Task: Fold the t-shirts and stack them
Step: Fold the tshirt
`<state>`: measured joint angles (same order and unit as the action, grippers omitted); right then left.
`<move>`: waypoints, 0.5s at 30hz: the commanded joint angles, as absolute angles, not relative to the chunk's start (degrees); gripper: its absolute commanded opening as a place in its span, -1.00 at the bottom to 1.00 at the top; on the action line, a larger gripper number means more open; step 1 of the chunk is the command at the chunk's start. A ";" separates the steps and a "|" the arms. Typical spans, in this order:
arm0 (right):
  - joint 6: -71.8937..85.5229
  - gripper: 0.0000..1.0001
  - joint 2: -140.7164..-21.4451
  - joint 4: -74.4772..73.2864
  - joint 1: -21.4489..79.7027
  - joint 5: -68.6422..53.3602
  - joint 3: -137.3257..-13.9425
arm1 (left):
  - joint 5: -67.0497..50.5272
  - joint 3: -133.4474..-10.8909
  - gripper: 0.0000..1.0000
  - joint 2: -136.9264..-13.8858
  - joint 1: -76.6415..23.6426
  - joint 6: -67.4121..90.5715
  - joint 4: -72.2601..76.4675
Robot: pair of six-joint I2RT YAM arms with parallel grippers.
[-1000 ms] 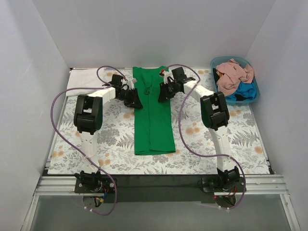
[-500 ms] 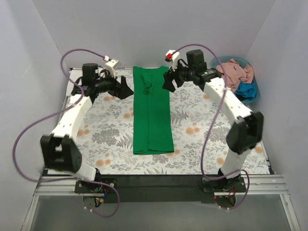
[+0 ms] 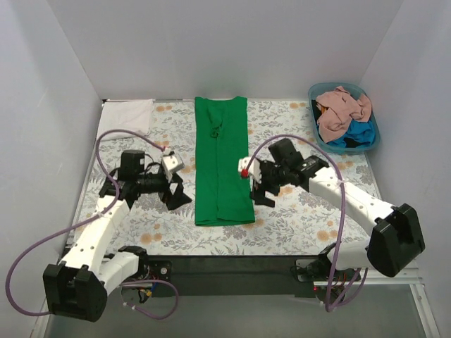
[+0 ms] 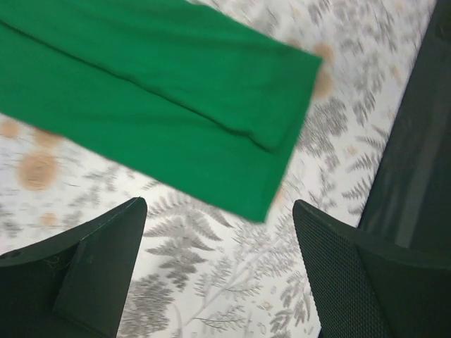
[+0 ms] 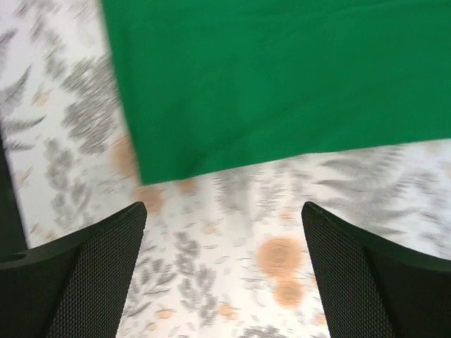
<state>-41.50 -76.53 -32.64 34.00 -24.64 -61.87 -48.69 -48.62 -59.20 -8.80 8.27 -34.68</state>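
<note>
A bright green t-shirt (image 3: 223,162) lies folded into a long narrow strip down the middle of the floral cover, collar at the far end. My left gripper (image 3: 180,196) hangs open just left of the strip's near end, and my right gripper (image 3: 262,193) hangs open just right of it. In the left wrist view the green t-shirt (image 4: 162,105) has its hem corner beyond my open left gripper (image 4: 218,274). In the right wrist view the green t-shirt (image 5: 282,77) lies beyond my open right gripper (image 5: 225,274). Neither holds anything.
A blue tub (image 3: 371,144) at the back right holds a salmon-pink shirt (image 3: 342,109) and a blue one (image 3: 358,134). A white cloth (image 3: 127,113) lies at the back left corner. White walls enclose the floral cover (image 3: 310,218); a black bar (image 4: 423,141) runs along its near edge.
Both arms have swung back from the collar end to the near hem end of the green strip. Both grippers let go and opened wide.
</note>
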 commanded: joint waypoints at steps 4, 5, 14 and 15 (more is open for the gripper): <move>-48.42 0.79 -73.30 -30.33 40.95 -23.12 -51.51 | -46.43 -35.00 0.48 -50.45 -19.04 -8.43 -36.83; -48.86 0.75 -73.91 -29.19 41.57 -22.51 -50.55 | -45.45 -31.67 0.44 -50.54 -20.55 -7.83 -35.52; -50.71 0.27 -76.64 -20.83 48.07 -19.69 -44.03 | -39.11 -24.88 0.13 -57.30 -28.21 -4.39 -21.80; -50.80 0.22 -76.73 -20.13 48.34 -19.69 -43.69 | -39.11 -24.70 0.11 -57.83 -28.47 -4.74 -20.84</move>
